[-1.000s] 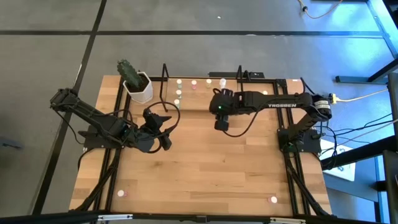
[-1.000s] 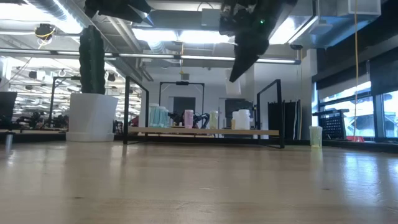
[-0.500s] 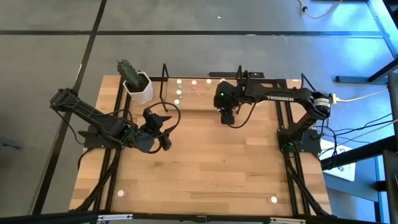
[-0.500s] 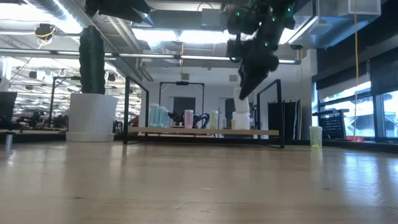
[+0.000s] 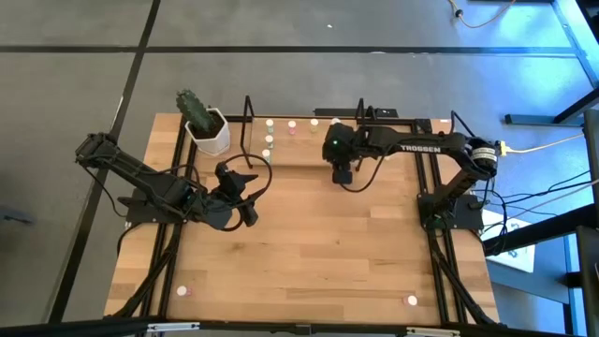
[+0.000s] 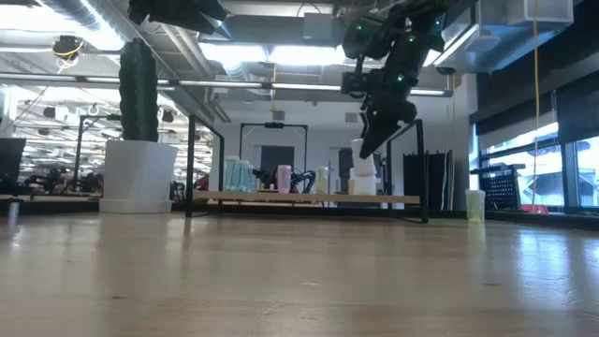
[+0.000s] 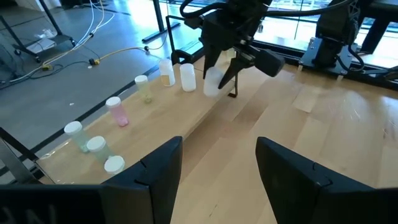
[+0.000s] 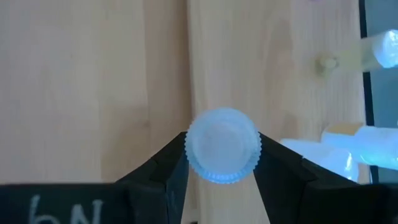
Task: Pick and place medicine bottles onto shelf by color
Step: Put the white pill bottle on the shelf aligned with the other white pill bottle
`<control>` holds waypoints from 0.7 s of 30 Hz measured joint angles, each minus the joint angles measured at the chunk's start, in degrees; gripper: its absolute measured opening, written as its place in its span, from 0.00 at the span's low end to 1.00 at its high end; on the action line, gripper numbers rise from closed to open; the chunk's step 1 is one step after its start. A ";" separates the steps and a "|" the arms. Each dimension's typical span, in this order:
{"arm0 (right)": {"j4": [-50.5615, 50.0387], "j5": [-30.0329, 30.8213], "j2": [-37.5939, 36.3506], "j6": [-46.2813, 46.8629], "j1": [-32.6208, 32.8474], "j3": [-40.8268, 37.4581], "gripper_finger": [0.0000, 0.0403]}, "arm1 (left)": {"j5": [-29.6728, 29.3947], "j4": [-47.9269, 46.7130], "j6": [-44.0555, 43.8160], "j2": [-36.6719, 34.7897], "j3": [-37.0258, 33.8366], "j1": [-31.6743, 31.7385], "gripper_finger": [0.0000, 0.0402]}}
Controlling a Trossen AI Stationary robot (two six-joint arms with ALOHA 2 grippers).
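**Over the shelf: white bottle in our right gripper**

Above the shelf's [image 6: 309, 197] right part, our right gripper [image 8: 221, 177] pinches a white-capped bottle [image 8: 222, 153] between both fingers, upright, its base down by the wooden floor. More bottles [image 7: 118, 111] stand in a row along the shelf, two others [image 5: 182, 291] near the table's front edge. Our left gripper [image 7: 217, 158] waits mid-table, fingers apart, holding nothing.
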 joint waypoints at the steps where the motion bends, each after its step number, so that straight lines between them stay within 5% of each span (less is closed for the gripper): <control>1: 0.01 0.02 0.00 0.00 0.00 0.00 0.39 | 0.00 0.00 0.00 0.00 0.00 0.00 0.49; 10: -2.29 -1.73 -0.15 11.85 0.12 6.30 0.39 | 0.00 0.02 0.00 0.00 0.00 0.00 0.49; 21: -14.40 15.54 -3.00 42.30 9.53 14.23 0.39 | -0.01 0.02 -0.03 0.00 -0.02 -0.02 0.49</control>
